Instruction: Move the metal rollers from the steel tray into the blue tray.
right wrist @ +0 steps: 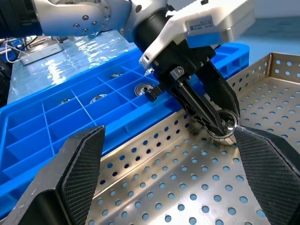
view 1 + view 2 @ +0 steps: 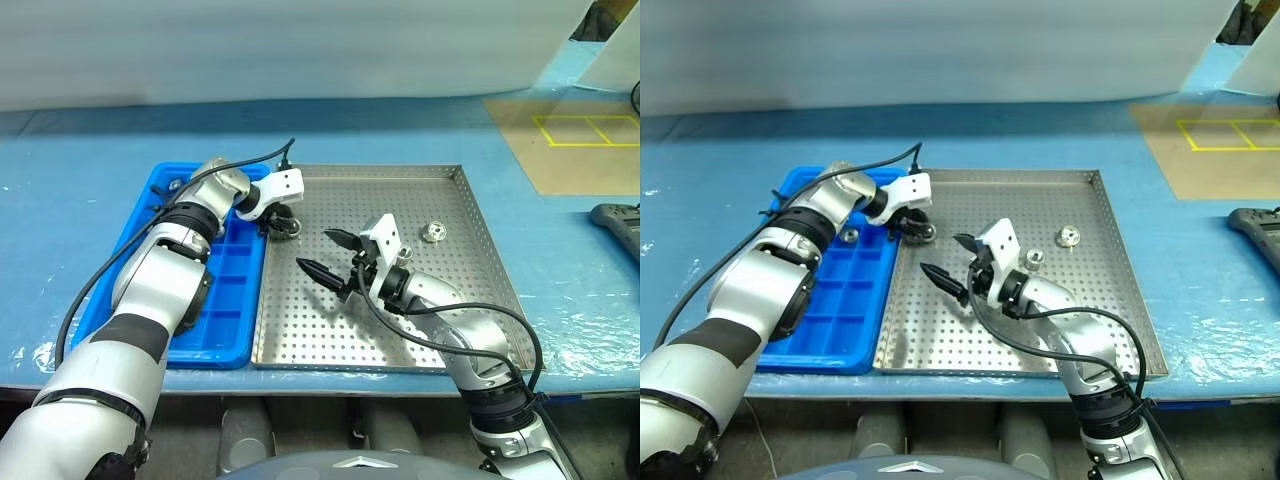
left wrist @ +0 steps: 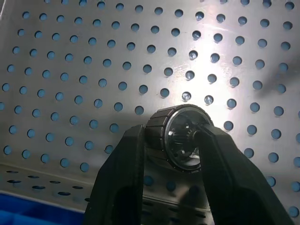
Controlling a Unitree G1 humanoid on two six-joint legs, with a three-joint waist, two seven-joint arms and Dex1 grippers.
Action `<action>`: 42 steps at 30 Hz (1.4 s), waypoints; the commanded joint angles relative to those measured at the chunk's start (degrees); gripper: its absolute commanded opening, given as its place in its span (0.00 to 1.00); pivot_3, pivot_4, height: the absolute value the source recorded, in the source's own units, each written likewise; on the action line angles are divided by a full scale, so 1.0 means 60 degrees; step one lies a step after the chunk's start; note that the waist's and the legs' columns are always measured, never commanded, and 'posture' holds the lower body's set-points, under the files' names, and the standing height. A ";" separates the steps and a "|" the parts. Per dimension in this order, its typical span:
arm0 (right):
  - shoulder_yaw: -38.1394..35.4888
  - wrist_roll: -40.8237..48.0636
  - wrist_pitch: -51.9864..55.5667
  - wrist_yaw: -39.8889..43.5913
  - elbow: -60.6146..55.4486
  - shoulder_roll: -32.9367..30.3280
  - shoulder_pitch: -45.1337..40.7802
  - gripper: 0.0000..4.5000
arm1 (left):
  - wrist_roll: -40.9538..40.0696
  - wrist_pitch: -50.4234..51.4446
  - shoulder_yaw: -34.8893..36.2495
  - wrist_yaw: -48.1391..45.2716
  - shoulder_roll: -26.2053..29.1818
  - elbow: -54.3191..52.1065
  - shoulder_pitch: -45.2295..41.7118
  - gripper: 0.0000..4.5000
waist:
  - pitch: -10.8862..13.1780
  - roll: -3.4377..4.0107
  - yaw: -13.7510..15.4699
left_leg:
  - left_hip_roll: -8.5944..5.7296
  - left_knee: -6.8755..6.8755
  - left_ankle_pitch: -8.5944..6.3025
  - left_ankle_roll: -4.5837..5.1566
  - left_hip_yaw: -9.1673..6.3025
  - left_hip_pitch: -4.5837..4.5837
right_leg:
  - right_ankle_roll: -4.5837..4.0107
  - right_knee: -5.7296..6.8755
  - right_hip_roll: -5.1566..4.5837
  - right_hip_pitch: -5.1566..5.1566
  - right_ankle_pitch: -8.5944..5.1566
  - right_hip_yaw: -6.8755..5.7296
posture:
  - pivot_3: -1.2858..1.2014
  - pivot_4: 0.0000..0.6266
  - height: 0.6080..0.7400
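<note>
A ribbed, shiny roller [image 3: 176, 138] with a hollow centre is clamped between the black fingers of the left pincer [image 3: 171, 154], low over the perforated steel tray [image 2: 470, 215] near its edge beside the blue gridded plastic tray [image 2: 235, 300]. The right pincer [image 2: 325, 255] is held wide apart and empty above the steel floor. Two more rollers [image 2: 1068, 236] are left on the steel, others in blue compartments.

Most of the steel tray [image 2: 470, 250] floor lies bare, with open room along its near and right edges. The right hand [image 2: 325, 255], fingers spread, hangs over its middle. The left hand [image 2: 283, 225], clamped on a roller [image 3: 180, 140], blocks the tray's far-left corner beside the blue tray [image 2: 235, 300].
</note>
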 commanded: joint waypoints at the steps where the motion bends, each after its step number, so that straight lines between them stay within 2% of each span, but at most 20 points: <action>1: -0.0035 0.0016 -0.0263 0.0152 -0.0147 -0.0058 -0.0125 1.00 | -0.0374 0.0088 0.0352 -0.0095 0.0169 -0.0383 -0.0074 0.29 | 0.0000 0.0000 -0.0002 | 0.0000 -0.0001 0.0000 0.0000 0.0000 0.0000 | 0.0000 0.0000 0.0000 -0.0001 0.0000 0.0000 | 0.44 0.24 1.00; 16: -0.0037 -0.0024 -0.0371 0.0418 0.0067 -0.0254 -0.0137 1.00 | -0.1353 0.0833 0.1086 -0.0361 0.0429 -0.1285 -0.0160 0.29 | 0.0002 -0.0003 0.0003 | 0.0000 -0.0001 0.0001 -0.0001 0.0000 -0.0001 | 0.0000 0.0000 0.0000 -0.0003 0.0000 0.0000 | 0.45 0.24 1.00; 19: -0.0042 -0.0040 -0.0381 0.0481 0.0106 -0.0294 -0.0173 1.00 | -0.1492 0.0888 0.1030 -0.0926 0.0566 -0.1765 0.0050 0.29 | 0.0003 -0.0005 0.0007 | 0.0001 -0.0001 0.0001 -0.0001 0.0001 -0.0001 | 0.0000 0.0001 0.0000 -0.0004 0.0000 0.0000 | 0.45 0.24 1.00; 25: -0.0077 -0.0031 -0.0372 0.0663 0.0189 -0.0420 -0.0285 1.00 | -0.1808 0.1380 0.1412 -0.0162 0.0646 -0.2552 0.0166 0.29 | 0.0004 -0.0005 0.0013 | 0.0000 0.0000 0.0001 -0.0001 0.0001 -0.0002 | 0.0000 0.0002 0.0000 -0.0004 0.0000 -0.0001 | 0.46 0.24 1.00; 30: -0.0063 -0.0002 -0.0356 0.0869 0.0304 -0.0459 -0.0477 1.00 | -0.2220 0.2188 0.1568 -0.0228 0.0903 -0.3776 0.0626 0.29 | 0.0004 -0.0005 -0.0001 | 0.0002 -0.0004 0.0001 -0.0001 0.0001 0.0000 | -0.0001 0.0002 0.0001 -0.0005 0.0000 -0.0001 | 0.47 0.24 1.00; 42: -0.0427 0.0352 -0.0656 0.1932 0.0780 -0.0735 -0.1073 1.00 | -0.3587 0.4439 0.1937 -0.0216 0.1944 -0.8153 0.2874 0.29 | 0.0006 -0.0002 0.0084 | 0.0007 -0.0008 0.0001 -0.0002 0.0002 -0.0009 | -0.0004 0.0004 -0.0001 -0.0015 -0.0002 -0.0011 | 0.51 0.24 1.00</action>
